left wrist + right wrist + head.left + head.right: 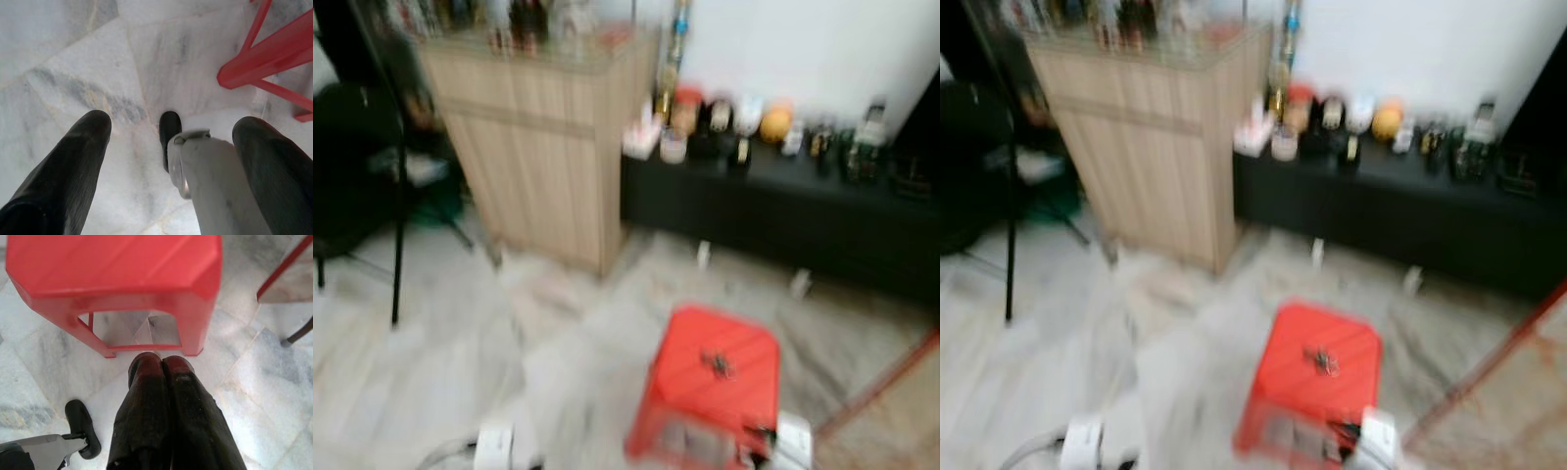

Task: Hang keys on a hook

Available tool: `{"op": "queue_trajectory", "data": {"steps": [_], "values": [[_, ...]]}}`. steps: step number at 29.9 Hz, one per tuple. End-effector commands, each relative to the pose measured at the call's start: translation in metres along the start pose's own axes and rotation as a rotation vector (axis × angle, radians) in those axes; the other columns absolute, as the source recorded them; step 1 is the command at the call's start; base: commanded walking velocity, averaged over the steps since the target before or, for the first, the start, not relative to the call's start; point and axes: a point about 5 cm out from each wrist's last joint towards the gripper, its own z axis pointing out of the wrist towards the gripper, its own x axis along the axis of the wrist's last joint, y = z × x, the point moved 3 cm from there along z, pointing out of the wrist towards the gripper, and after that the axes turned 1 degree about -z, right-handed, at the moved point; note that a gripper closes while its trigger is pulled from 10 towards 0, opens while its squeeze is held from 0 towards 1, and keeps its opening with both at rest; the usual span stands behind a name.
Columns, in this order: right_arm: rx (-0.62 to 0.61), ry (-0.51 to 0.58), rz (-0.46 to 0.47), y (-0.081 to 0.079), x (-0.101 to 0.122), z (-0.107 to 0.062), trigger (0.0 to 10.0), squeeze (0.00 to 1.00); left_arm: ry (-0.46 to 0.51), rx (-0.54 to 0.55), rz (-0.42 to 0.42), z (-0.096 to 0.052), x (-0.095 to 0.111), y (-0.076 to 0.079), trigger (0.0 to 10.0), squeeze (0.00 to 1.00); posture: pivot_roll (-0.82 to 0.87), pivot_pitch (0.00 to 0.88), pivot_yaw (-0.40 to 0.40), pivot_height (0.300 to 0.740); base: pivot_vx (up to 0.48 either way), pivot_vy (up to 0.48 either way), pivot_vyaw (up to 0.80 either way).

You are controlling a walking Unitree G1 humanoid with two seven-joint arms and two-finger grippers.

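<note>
Our right pincer (pixel 164 364) hangs low with its two black fingers clenched tight together and nothing between them, pointing down at the marble floor (pixel 254 382) just short of the red stool (pixel 112 279). Looks like a parked pose to us, arm just dangling while we close in. The left pincer (pixel 171 142) is the opposite: fingers spread wide, released, empty, also aimed at the floor, with one red leg of the stool off to its side and our own silver leg and black foot (pixel 168 132) showing between the fingers.

Out past the right pincer, on top of the stool seat, sit the keys (pixel 717 364), a small dark bunch roughly mid-seat, ahead of both pincers. Nobody's touching them yet. Head views are pretty blurred, so we can't make out the ring or how many keys there are.

Further out beyond the stool there's a low black counter (pixel 773 211) along the white wall, loaded with small odds and ends, and a tall wooden cabinet (pixel 533 147) beside it on our left. A black chair (pixel 352 186) sits way off to the left. We can't spot a hook anywhere in this blur.

Our read: we're at the approach stage, and the right arm is the closer one for the grab, though it'd need to open up first.
</note>
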Motion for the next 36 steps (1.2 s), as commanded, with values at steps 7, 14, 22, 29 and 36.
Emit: {"op": "queue_trajectory", "data": {"steps": [7,14,22,29,36], "values": [[-0.025,0.009,0.002,0.0086,0.0038,-0.0004,10.0,0.0,-0.014,-0.01,-0.011,0.0,-0.0041,0.0056,10.0,0.0,-0.03,0.0,-0.051,0.74,-0.279,0.0,0.0],[-0.03,0.012,0.014,0.0093,0.0038,-0.0005,10.0,0.0,-0.015,-0.007,-0.009,-0.0001,-0.0047,0.0054,10.0,0.0,-0.03,0.0,-0.051,0.74,0.0,0.0,0.0],[-0.04,0.009,0.05,0.0107,0.0029,-0.0007,10.0,0.0,-0.012,-0.006,-0.02,-0.0003,-0.005,0.0054,10.0,0.0,-0.03,0.0,-0.053,0.74,0.0,0.0,-0.28],[-0.036,0.014,0.041,0.0103,0.0047,-0.0004,10.0,0.0,-0.015,-0.014,-0.012,0.0,-0.0047,0.0069,10.0,0.0,-0.03,0.0,-0.052,0.74,0.0,0.0,-0.79],[-0.043,0.024,0.057,0.0105,0.0058,-0.0004,10.0,0.0,-0.009,-0.009,0.022,0.0001,-0.0033,0.0061,10.0,0.0,-0.03,0.0,-0.049,0.74,0.0,0.0,-0.32]]}}
